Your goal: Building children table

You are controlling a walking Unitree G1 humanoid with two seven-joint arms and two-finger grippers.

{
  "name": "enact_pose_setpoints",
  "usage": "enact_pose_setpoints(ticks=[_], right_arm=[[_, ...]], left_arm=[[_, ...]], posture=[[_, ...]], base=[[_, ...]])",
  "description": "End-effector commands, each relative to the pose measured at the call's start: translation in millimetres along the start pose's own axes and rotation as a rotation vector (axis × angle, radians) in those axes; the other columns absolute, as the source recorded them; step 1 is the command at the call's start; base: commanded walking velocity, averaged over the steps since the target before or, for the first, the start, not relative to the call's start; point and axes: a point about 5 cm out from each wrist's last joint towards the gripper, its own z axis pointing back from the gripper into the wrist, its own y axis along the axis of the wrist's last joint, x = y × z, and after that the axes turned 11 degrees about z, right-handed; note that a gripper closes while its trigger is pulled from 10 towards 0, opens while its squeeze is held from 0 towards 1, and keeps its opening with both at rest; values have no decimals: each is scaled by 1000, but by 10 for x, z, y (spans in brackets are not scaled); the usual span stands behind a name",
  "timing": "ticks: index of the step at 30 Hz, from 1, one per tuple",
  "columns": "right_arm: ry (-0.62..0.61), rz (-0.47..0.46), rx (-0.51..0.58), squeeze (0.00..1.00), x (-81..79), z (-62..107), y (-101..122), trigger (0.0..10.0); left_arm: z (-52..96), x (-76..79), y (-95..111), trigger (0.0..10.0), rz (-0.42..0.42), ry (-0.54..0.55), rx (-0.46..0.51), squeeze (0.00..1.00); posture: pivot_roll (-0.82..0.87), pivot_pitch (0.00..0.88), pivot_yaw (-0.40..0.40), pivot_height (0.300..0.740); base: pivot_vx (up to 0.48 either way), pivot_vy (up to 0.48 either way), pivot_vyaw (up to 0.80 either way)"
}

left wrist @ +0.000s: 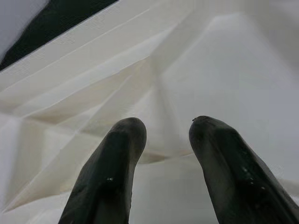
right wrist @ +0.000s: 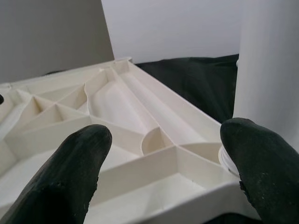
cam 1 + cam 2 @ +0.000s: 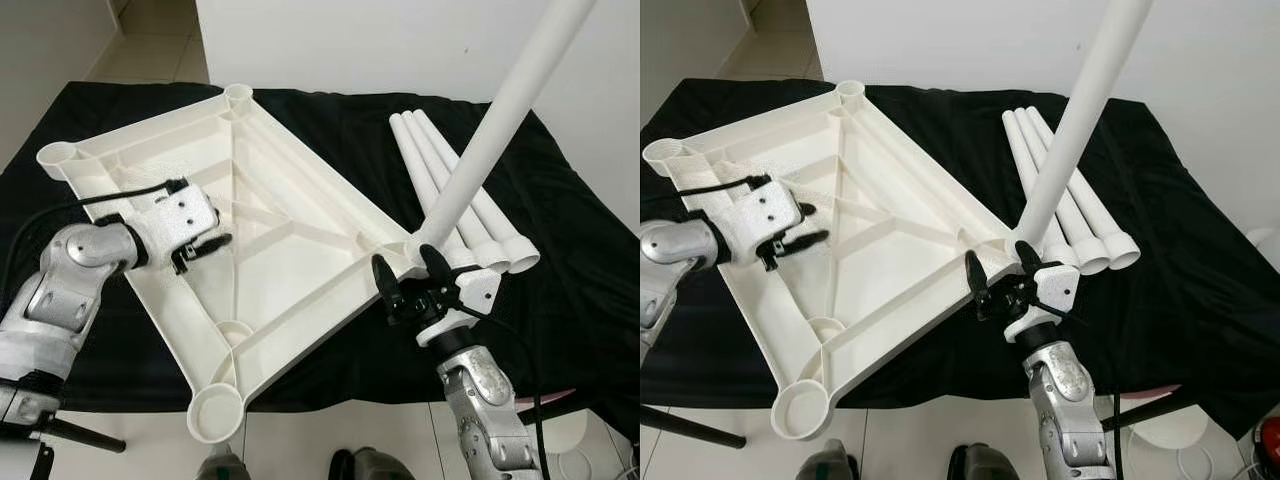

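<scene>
A white plastic tabletop (image 3: 290, 200) lies upside down on a black cloth, ribs and corner sockets facing up. One white leg (image 3: 490, 130) stands tilted in the socket at the tabletop's right corner. Three more legs (image 3: 425, 150) lie side by side on the cloth to its right. My right gripper (image 3: 410, 272) is open just in front of that leg's base, and the leg (image 2: 268, 70) rises beside one fingertip without being held. My left gripper (image 3: 205, 248) hovers over the tabletop's left part, open, with nothing between its fingers (image 1: 117, 154).
The black cloth (image 3: 560, 280) covers the work table, whose front edge runs just below the near corner socket (image 3: 215, 412). A white wall stands close behind. Tiled floor shows at the far left and along the bottom.
</scene>
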Motion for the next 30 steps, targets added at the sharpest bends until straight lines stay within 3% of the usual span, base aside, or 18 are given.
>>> enact_pose_setpoints(ticks=[1,5,11,16,21,22,24,25,30], right_arm=[[24,-4,-12,0,16,29,-10,10000],[46,19,-25,0,61,42,-20,10000],[56,29,-29,0,101,41,-20,10000],[81,38,-31,0,109,14,-21,10000],[85,40,-31,0,111,8,-19,10000],[91,42,-32,0,105,9,-23,10000],[94,43,-33,0,100,9,-26,10000],[97,45,-33,0,97,10,-27,10000],[98,45,-34,0,98,10,-27,10000]], left_arm=[[51,65,37,10000,-19,-77,38,0],[156,116,33,10000,-17,-145,65,0],[268,49,-31,10000,-11,-123,46,0],[403,39,-207,10000,-47,-180,-61,0],[432,63,-267,10000,-65,-217,-100,0],[443,90,-359,10000,-64,-269,-172,482],[442,98,-392,10000,-55,-285,-195,482],[439,125,-404,10000,-43,-321,-209,1000],[434,142,-400,10000,-47,-339,-210,1000]], posture=[[84,50,-23,740],[89,57,-23,740],[102,68,-24,740],[111,76,-21,740],[111,76,-21,740],[111,78,-16,740],[111,78,-16,740],[111,79,-17,740],[111,79,-17,740]], base=[[0,0,0],[0,0,0],[0,0,0],[0,0,0],[0,0,0],[0,0,0],[0,0,0],[0,0,0],[0,0,0]])
